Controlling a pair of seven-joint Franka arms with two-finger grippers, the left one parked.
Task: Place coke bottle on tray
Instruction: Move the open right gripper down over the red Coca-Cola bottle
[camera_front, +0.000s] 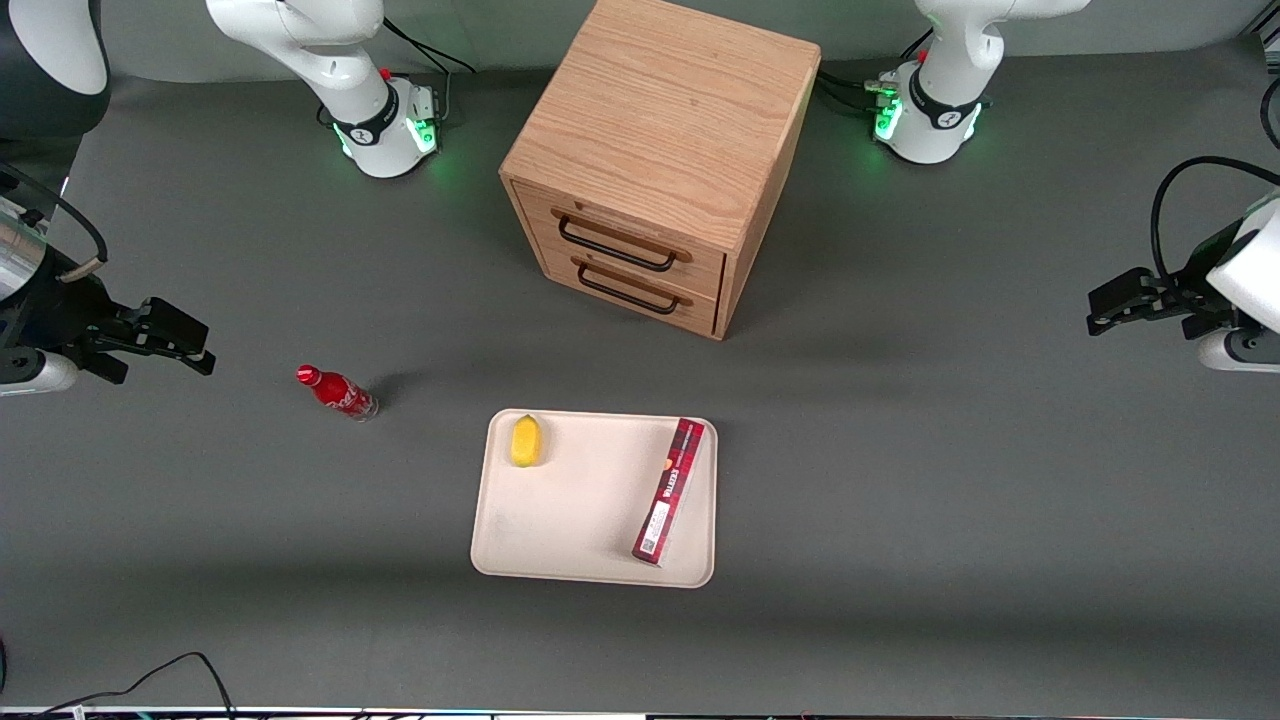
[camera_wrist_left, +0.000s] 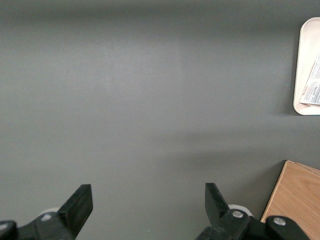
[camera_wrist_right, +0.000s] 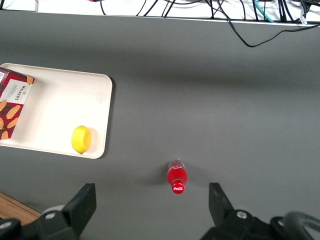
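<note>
The coke bottle, small and red with a red cap, stands on the grey table by itself, apart from the tray and toward the working arm's end. In the right wrist view the coke bottle shows from above, cap toward the camera. The beige tray lies flat in front of the cabinet, nearer the front camera; the tray holds a lemon and a red box. My gripper hovers open above the table at the working arm's end, short of the bottle. Nothing sits between the fingers of the gripper.
A yellow lemon and a long red box lie on the tray. The wooden drawer cabinet stands farther from the front camera than the tray. Cables run along the table's front edge.
</note>
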